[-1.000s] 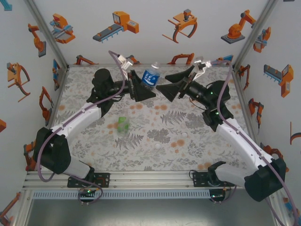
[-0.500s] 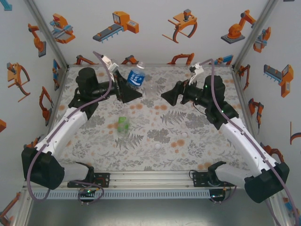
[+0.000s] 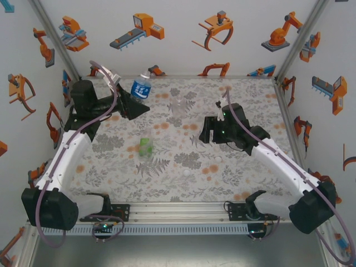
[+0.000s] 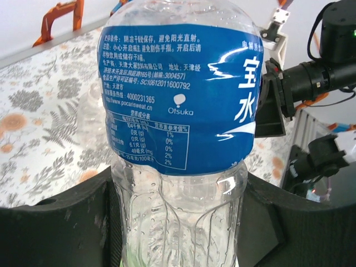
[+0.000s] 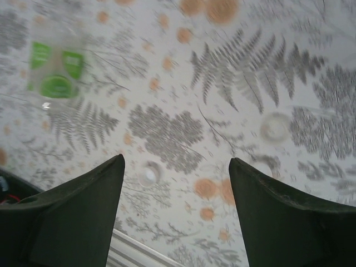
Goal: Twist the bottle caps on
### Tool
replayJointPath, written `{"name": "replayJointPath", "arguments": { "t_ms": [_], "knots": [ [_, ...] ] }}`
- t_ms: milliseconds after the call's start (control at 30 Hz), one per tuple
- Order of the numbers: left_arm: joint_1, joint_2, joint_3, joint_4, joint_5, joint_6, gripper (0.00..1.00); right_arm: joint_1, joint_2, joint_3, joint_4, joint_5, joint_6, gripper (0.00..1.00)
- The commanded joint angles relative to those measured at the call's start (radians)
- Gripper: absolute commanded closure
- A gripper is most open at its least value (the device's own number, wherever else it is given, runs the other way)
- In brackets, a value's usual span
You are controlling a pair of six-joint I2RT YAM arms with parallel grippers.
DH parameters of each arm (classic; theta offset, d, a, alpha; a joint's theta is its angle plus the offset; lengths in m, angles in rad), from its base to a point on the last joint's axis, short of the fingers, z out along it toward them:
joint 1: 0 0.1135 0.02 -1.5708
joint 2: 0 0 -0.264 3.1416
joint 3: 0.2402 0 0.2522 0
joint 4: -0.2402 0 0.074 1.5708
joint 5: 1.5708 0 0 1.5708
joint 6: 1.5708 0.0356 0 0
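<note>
I'm gripping the blue-label bottle (image 4: 178,100) in left fingers (image 4: 55,222); right fingers (image 5: 278,217) released, empty, best centring over a cap (image 5: 149,174) before pinching

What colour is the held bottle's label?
The bottle has a blue label with white writing; left wrist view shows it best.

the blue-labelled bottle (image 4: 178,100) is clear, raised off the table (image 3: 250,183) at the far left and tilted. the green-tinted bottle (image 3: 146,147) sits mid-table – the plain clear bottle (image 3: 178,108) stands farther back. one white cap (image 5: 149,174) and a second cap (image 5: 275,127) lie loose – well apart.
</note>
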Motion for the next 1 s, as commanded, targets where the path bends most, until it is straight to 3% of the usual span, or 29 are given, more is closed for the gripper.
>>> {"name": "replayJointPath", "arguments": {
  "t_ms": [0, 133, 233, 967],
  "knots": [
    [0.002, -0.029, 0.024, -0.159, -0.016, 0.182, 1.0, 0.004, 0.017, -0.041, -0.077, 0.083, 0.07, 0.34],
    [0.005, -0.047, -0.03, -0.159, -0.082, 0.237, 1.0, 0.004, 0.048, -0.078, -0.097, 0.115, 0.108, 0.41],
    [0.008, -0.054, -0.045, -0.147, -0.105, 0.228, 1.0, 0.004, 0.081, -0.085, -0.127, 0.143, 0.099, 0.54],
    [0.001, -0.125, -0.094, -0.109, -0.126, 0.184, 0.98, 0.004, 0.209, -0.228, 0.046, 0.209, 0.112, 0.54]
  ]
}}
